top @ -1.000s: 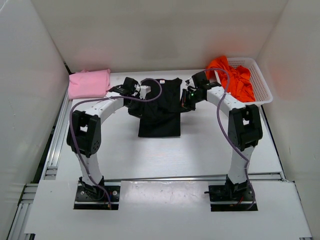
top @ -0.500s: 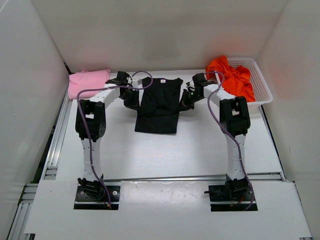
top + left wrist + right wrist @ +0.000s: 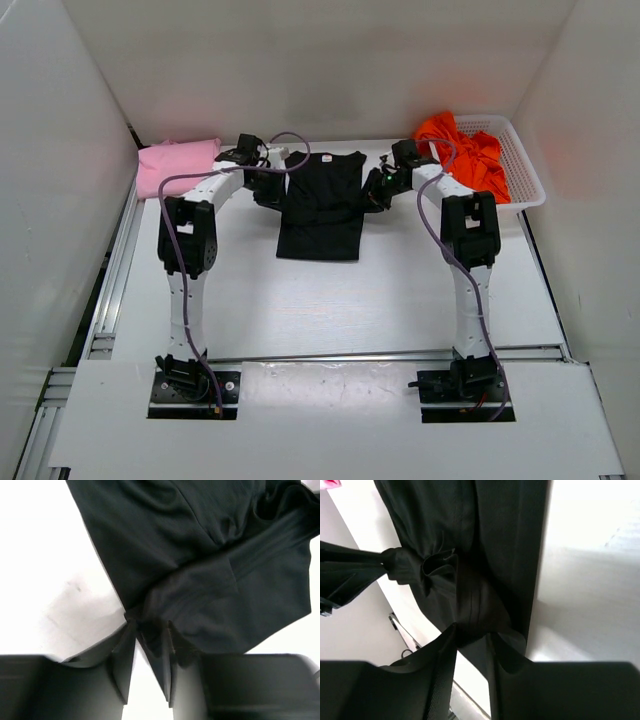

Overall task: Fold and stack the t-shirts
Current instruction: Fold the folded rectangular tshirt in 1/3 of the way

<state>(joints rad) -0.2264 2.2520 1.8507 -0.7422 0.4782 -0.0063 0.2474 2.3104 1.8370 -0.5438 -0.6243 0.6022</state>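
Observation:
The black t-shirt [image 3: 322, 205] lies between my two grippers at the back middle of the table. My left gripper [image 3: 272, 188] is opening at its left edge; the black cloth shows in the left wrist view [image 3: 210, 570]. My right gripper [image 3: 372, 192] is opening at its right edge, and the cloth shows in the right wrist view [image 3: 470, 555]. The light pink t-shirt [image 3: 176, 166] lies folded at the back left. The orange-red t-shirt [image 3: 460, 150] lies crumpled in the basket.
A white mesh basket [image 3: 526, 170] stands at the back right corner. White walls enclose the table on three sides. The arm bases sit at the near edge.
Both grippers have moved toward the back of the table with the black t-shirt, drawing it flatter and further back; both arms now reach further out.

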